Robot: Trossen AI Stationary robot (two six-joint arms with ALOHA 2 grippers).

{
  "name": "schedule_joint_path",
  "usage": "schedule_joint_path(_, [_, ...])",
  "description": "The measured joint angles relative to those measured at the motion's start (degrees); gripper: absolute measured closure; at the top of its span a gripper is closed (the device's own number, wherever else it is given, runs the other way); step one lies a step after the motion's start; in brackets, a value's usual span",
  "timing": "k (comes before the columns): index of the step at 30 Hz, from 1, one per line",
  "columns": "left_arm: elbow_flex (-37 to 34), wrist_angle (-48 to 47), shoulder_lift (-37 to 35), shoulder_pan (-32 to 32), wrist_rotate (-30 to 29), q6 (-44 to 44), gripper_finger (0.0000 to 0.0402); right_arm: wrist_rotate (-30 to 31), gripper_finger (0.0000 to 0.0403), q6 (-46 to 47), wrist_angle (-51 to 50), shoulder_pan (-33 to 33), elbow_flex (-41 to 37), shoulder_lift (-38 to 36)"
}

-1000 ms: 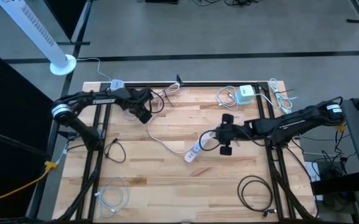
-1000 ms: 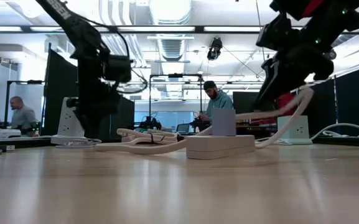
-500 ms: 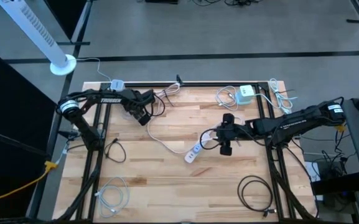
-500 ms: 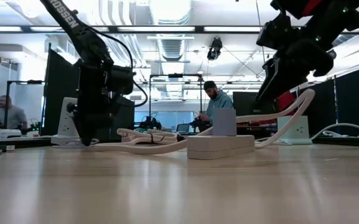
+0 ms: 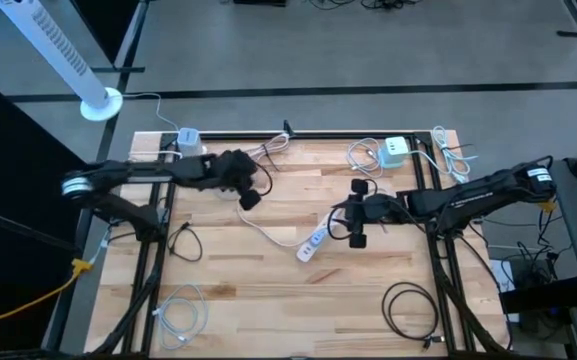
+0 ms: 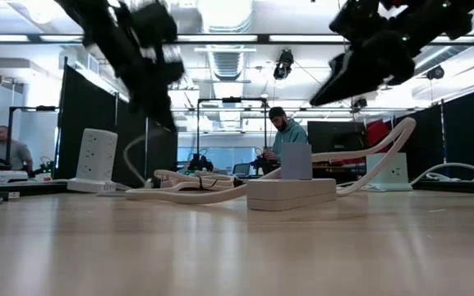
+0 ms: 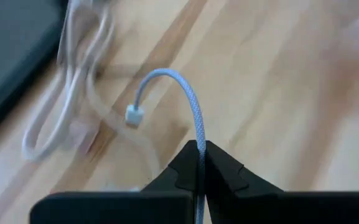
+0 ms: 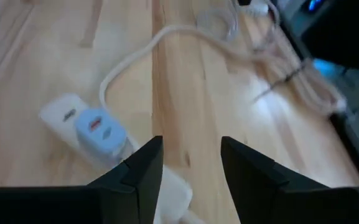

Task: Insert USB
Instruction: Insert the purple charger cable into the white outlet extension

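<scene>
Right now the left gripper (image 7: 199, 163) is pinched shut on a white braided cable (image 7: 191, 115), which rises from between the fingers, arches over, and ends in a small white USB plug (image 7: 133, 114) hanging free above the wooden table (image 7: 279, 93). From above, this gripper (image 5: 249, 196) sits toward the back of the table, and a thick white cord (image 5: 263, 228) runs from just beside it toward the power strip (image 5: 312, 243) lying near the table's middle. More loose white cable lies beyond the plug, though it is too blurred to make out clearly.

The right gripper (image 8: 190, 163) hovers over the table with its fingers (image 8: 143, 168) spread apart and nothing between them. Just ahead of them lies the white power strip (image 8: 83, 121), carrying a light blue adapter (image 8: 98, 129) plugged into it. Seen from above, the right gripper (image 5: 354, 222) is close beside the strip's far end.

At table height, the strip (image 6: 290, 193) rests flat with the adapter (image 6: 296, 161) standing upright on it, both arms raised above.
</scene>
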Motion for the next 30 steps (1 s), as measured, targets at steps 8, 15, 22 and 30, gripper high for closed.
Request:
schedule_joint_path(8, [0.0,1.8,-13.0,-8.3,-0.4,0.0,0.0401,-0.4,0.028,-3.9,17.8,0.0,0.0,11.9])
schedule_joint_path(15, [0.0,12.2,-18.1,-13.9,-0.1,3.4,0.0401,-0.1,0.0296,-5.2,35.7,-0.1,1.4,24.3])
schedule_joint_path(22, [-0.3,13.3,-19.2,-15.6,6.2,6.7,0.0401,3.1,0.0301,-6.5,38.2,-0.5,7.0,26.4])
schedule_joint_path(30, [-1.5,16.0,-16.2,-16.6,8.5,8.7,0.0402,9.5,0.0277,-7.4,37.2,-0.9,12.2,24.5])
